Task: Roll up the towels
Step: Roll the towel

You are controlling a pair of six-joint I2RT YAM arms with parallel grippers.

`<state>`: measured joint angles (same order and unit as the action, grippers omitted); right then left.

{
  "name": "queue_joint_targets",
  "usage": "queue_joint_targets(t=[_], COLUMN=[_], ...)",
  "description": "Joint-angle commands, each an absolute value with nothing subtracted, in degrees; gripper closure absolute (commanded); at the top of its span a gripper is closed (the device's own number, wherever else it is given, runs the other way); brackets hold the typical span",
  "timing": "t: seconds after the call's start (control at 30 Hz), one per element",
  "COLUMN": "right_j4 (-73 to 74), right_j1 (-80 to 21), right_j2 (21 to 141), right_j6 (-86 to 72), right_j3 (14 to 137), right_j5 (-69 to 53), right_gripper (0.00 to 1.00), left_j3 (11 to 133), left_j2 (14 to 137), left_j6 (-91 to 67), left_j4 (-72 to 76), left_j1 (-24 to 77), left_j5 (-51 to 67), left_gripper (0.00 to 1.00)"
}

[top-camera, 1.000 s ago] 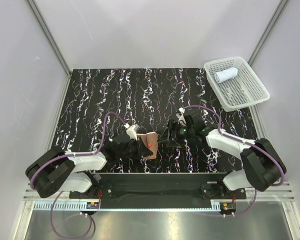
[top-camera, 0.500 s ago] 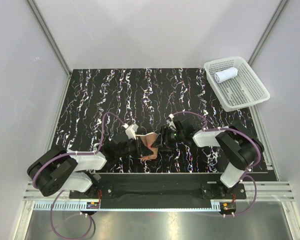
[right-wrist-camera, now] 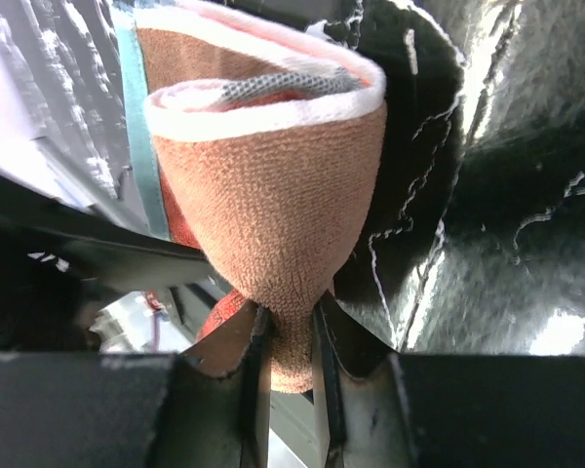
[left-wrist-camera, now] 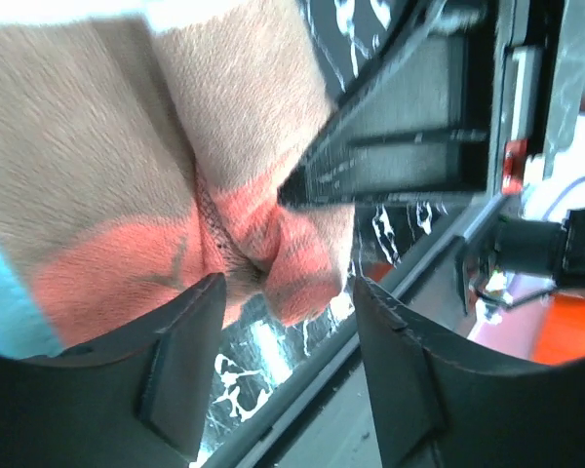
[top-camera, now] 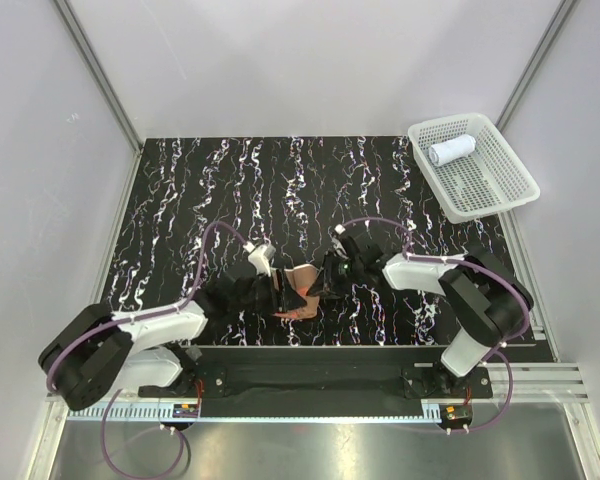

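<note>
Top external view: the orange-red towel (top-camera: 298, 292) lies as a small, partly rolled bundle on the black marbled table (top-camera: 230, 190), near the front edge and between the two arms. The left gripper (top-camera: 280, 293) reaches it from the left side and the right gripper (top-camera: 318, 285) from the right side, so both are at the bundle. From this height I cannot tell how their jaws stand. The white towel (top-camera: 451, 150) is rolled into a short cylinder and lies inside the white mesh basket (top-camera: 500, 190) at the far right corner, well apart from the arms.

Left wrist view: the left gripper (left-wrist-camera: 288, 361) has its jaws spread wide, and they do not press on anything. The orange-red towel (left-wrist-camera: 175, 195) fills the upper left, with its brown side above and its red part bulging down toward the gap. One of the right gripper's fingers (left-wrist-camera: 400, 146) touches the cloth from the right.

Right wrist view: the right gripper (right-wrist-camera: 285, 336) is closed tightly on the narrow lower end of the orange-red towel (right-wrist-camera: 273, 185). The cloth widens away from the fingers (right-wrist-camera: 224, 361) like a cone. Its far end shows a white rim and a teal edging on the left.
</note>
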<state>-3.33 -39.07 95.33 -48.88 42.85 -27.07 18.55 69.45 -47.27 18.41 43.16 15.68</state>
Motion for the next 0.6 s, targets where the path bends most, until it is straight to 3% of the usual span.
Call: queue_joint_targets(t=[0.0, 0.13, 0.27, 0.57], right_j4=[13.4, 23.0, 30.7, 36.9], right_j1=[-41.3, -43.7, -45.7, -47.9], right_j2=[91.9, 92.5, 94.9, 100.8], right_j6=[-44.3, -43.6, -43.9, -44.8], right_j3=[48.4, 55.2, 60.0, 67.1], right_j5=[-17.9, -13.0, -9.8, -8.2], right_gripper=[0.84, 0.85, 0.86, 0.88], left_j3=[24.2, 30.2, 37.3, 46.9], left_j2=[64.3, 60.1, 58.8, 71.6], left_j6=[-40.7, -36.7, -33.5, -36.6], left_j4=[4.5, -7.2, -16.7, -23.9], left_j1=[43.2, 45.3, 54.4, 70.3], left_j5=[8.0, -0.7, -16.0, -35.3], left_gripper=[0.38, 0.37, 0.37, 0.38])
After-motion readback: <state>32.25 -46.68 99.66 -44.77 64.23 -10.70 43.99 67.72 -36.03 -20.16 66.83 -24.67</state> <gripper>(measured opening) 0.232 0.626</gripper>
